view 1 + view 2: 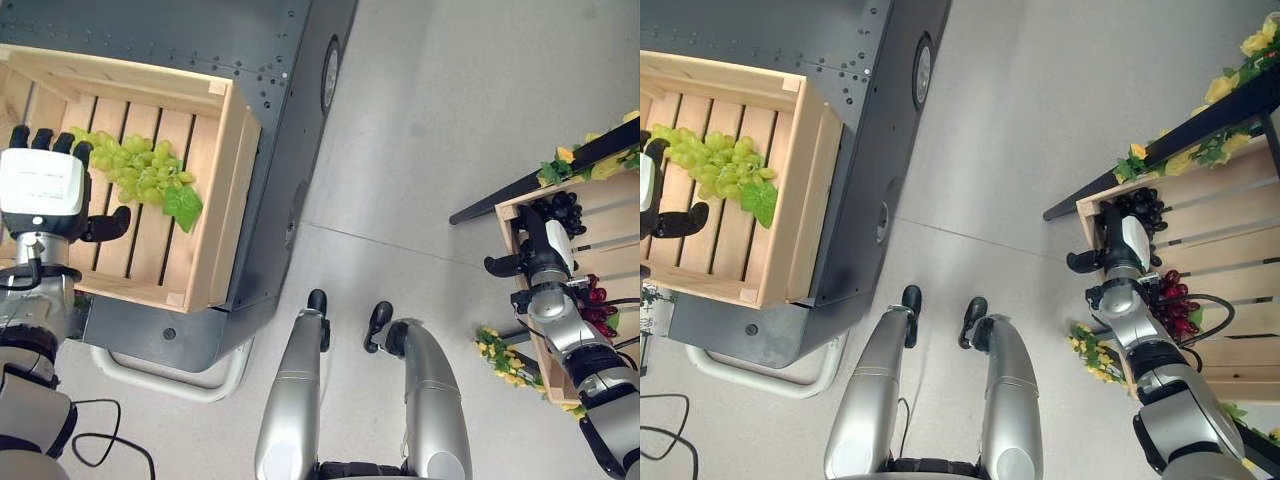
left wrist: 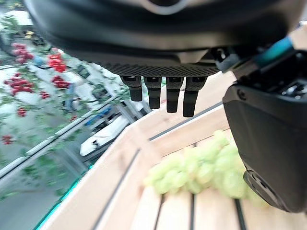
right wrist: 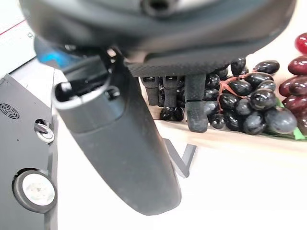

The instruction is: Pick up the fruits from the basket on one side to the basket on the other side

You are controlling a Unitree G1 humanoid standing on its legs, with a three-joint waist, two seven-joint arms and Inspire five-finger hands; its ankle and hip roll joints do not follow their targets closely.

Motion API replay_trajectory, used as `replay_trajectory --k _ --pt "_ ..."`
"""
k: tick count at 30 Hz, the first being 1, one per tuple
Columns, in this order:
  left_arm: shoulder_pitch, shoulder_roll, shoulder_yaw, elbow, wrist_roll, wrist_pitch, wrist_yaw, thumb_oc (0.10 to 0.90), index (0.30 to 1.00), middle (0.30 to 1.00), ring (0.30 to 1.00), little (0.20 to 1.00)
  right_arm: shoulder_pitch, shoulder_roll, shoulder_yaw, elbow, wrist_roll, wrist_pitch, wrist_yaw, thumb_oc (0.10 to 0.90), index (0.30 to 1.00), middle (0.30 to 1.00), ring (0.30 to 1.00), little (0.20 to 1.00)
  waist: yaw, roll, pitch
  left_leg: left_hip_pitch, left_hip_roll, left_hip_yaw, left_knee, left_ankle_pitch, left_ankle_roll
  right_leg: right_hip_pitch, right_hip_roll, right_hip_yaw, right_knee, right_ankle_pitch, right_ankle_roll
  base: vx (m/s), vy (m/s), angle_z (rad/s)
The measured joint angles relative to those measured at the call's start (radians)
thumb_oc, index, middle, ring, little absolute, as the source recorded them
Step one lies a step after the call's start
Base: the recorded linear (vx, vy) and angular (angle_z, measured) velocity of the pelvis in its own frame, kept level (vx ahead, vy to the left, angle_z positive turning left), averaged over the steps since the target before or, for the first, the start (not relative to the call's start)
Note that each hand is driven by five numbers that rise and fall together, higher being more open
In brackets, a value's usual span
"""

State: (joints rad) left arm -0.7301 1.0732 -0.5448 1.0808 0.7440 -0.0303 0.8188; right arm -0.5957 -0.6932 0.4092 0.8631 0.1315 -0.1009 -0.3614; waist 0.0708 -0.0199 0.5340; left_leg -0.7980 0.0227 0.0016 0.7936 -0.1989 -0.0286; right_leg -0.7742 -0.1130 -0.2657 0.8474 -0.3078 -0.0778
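One green grape bunch (image 1: pixel 140 172) already lies in the left crate (image 1: pixel 228 190), its long axis running 10 to 4 o'clock. The left hand (image 1: pixel 40 190) hangs released just beside it. Black grapes (image 3: pixel 244 108) and red grapes (image 1: pixel 1175 305) remain in the right crate (image 1: pixel 1230 215). Your right hand (image 1: pixel 1120 250) reaches the black bunch, fingers straight, nothing grasped.

Right hand (image 1: pixel 548 240) hides part of the black grapes (image 1: pixel 566 211); right crate (image 1: pixel 600 215) and red grapes (image 1: pixel 598 303) run off-frame
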Motion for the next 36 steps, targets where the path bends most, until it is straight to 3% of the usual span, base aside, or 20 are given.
replay_trajectory --k 10,14,30,32,34,36 --pt "-0.124 0.003 -0.079 -0.019 0.010 0.008 -0.002 0.800 0.900 0.900 0.900 0.900 -0.021 -0.001 -0.003 0.005 0.005 -0.008 0.000 0.800 0.900 0.900 0.900 0.900 -0.009 -0.027 0.000 -0.087 0.013 0.000 0.032 -0.003 0.013 -0.059 0.001 -0.020 0.001 0.009 0.005 -0.01 0.044 0.02" --pt "-0.177 0.006 -0.121 -0.002 0.010 0.034 -0.072 0.800 0.900 0.900 0.900 0.900 -0.041 -0.001 -0.002 -0.009 0.035 -0.017 0.000 0.800 0.900 0.900 0.900 0.900 -0.026 -0.050 0.000 -0.134 0.012 0.001 0.039 0.003 0.017 -0.104 -0.001 -0.021 0.004 0.017 0.006 -0.01 0.031 -0.01" --pt "-0.240 0.038 -0.176 -0.002 -0.095 0.012 -0.260 0.800 0.900 0.900 0.900 0.900 -0.070 -0.004 0.005 0.001 0.045 -0.030 0.014 0.800 0.900 0.900 0.900 0.900 -0.038 -0.051 -0.001 -0.134 0.012 0.014 -0.004 0.028 0.017 -0.118 -0.001 -0.014 -0.025 0.039 0.004 -0.01 0.018 -0.01" --pt "-0.254 0.038 -0.177 -0.002 -0.100 0.010 -0.295 0.549 0.524 0.524 0.524 0.524 -0.070 -0.005 0.005 0.001 0.045 -0.030 0.014 0.800 0.900 0.900 0.900 0.900 -0.038 -0.051 -0.001 -0.133 0.012 0.013 -0.004 0.028 0.016 -0.117 -0.001 -0.014 -0.025 0.038 0.004 0.00 0.000 0.00" --pt "-0.260 0.038 -0.177 -0.002 -0.120 0.011 -0.314 0.403 0.305 0.305 0.305 0.305 -0.073 -0.005 0.006 0.001 0.045 -0.030 0.015 0.800 0.900 0.900 0.900 0.900 -0.039 -0.051 -0.001 -0.134 0.012 0.013 -0.005 0.029 0.015 -0.119 -0.001 -0.014 -0.025 0.039 0.004 0.02 -0.007 0.00" --pt "-0.262 0.038 -0.176 -0.002 -0.123 0.019 -0.316 0.400 0.300 0.300 0.300 0.300 -0.074 -0.004 0.007 0.000 0.046 -0.030 0.016 0.800 0.900 0.900 0.900 0.900 -0.040 -0.051 -0.001 -0.133 0.012 0.013 -0.005 0.029 0.015 -0.118 0.000 -0.014 -0.025 0.037 0.002 0.02 -0.007 0.00"
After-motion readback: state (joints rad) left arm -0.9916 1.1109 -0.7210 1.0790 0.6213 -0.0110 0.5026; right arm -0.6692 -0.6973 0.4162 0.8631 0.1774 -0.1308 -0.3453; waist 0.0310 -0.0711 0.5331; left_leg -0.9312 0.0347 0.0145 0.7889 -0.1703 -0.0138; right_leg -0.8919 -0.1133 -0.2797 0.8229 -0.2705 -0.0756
